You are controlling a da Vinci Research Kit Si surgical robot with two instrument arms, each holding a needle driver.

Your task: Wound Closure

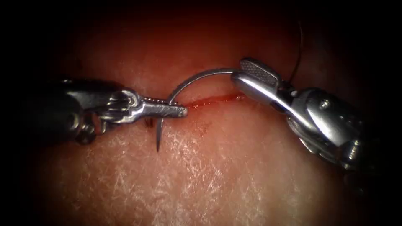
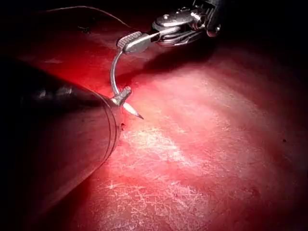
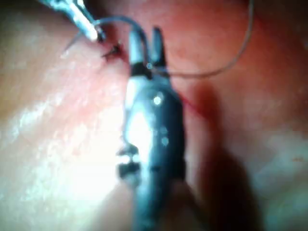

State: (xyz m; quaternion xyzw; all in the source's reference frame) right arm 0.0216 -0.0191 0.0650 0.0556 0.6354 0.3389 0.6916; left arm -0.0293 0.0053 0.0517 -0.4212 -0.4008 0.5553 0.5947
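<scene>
Left claw (image 1: 178, 111) clamped on the needle (image 1: 197, 77) near its tip, point sticking out free below the jaws. Right claw (image 1: 243, 73) slightly parted around the needle's tail end. Needle arcs above the cut (image 1: 213, 99), clear of the tissue (image 1: 217, 167). Thread (image 1: 298, 50) trails up behind the right claw.

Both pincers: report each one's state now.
Left pincer: shut on the needle near its point, free of the tissue.
Right pincer: jaws parted around the needle's rear end.
</scene>
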